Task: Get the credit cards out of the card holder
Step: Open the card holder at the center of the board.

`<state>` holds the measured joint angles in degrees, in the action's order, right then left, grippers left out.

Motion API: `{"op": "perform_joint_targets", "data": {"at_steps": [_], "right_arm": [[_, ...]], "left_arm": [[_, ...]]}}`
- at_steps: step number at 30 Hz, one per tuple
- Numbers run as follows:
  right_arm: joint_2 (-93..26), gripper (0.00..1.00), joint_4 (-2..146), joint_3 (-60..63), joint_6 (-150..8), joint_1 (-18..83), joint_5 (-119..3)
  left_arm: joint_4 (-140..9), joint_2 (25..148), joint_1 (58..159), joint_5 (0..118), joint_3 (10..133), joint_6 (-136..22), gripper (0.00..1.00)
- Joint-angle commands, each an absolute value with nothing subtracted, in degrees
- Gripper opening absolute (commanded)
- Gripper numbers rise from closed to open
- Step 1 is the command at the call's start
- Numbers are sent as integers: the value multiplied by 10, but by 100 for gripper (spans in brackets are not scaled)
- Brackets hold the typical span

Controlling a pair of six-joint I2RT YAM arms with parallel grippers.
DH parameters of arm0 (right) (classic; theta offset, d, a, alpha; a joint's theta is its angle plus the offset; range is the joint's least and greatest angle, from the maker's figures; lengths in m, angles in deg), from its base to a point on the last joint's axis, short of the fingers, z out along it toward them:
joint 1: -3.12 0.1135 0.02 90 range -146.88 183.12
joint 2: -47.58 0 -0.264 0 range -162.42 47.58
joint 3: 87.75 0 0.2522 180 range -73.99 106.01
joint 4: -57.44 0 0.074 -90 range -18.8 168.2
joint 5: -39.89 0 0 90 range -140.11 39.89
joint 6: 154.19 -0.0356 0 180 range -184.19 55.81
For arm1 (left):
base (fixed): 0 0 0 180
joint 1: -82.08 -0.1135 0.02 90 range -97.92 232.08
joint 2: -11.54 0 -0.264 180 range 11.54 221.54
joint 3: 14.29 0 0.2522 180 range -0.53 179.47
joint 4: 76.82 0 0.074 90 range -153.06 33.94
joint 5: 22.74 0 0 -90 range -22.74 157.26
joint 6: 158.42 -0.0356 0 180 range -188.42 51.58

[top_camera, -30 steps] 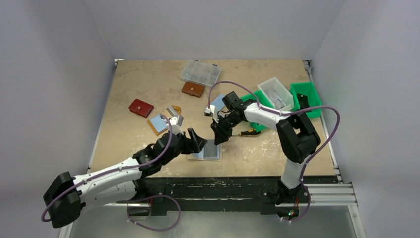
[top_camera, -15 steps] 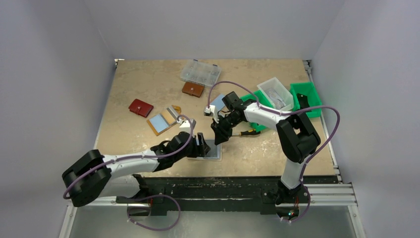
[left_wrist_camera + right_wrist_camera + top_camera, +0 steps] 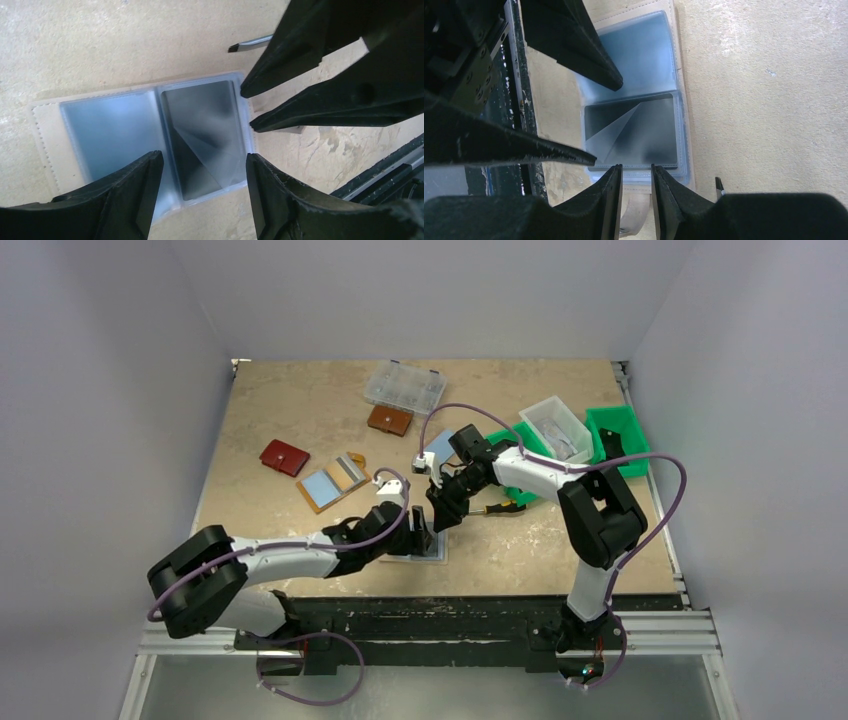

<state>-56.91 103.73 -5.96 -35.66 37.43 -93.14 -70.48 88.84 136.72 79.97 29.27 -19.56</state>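
Jaws spread on the left gripper (image 3: 202,156) to brace the tan folding card holder (image 3: 42,130) flat, nearly together and seemingly empty on the right gripper (image 3: 636,169) beside its dark plastic card (image 3: 200,117), for pinching.

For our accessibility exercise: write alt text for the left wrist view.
An open card holder lies flat on a tan table, one clear pocket pale blue, the other holding a dark card. The left arm's jaws spread wide below, straddling that card; the right arm's jaws, narrowly parted, point at its right edge.
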Motion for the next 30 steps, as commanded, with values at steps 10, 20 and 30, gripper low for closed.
{"op": "perform_joint_targets", "data": {"at_steps": [10,20,30], "right_arm": [[-551,34,1035,-45,-354,369,-938],[-550,34,1036,-45,-353,367,-939],[-551,34,1036,-45,-352,367,-939]], "left_arm": [[-553,993,1466,969,435,-199,76],[-532,1005,1476,988,453,-195,69],[-543,1015,1476,975,446,-196,70]]}}
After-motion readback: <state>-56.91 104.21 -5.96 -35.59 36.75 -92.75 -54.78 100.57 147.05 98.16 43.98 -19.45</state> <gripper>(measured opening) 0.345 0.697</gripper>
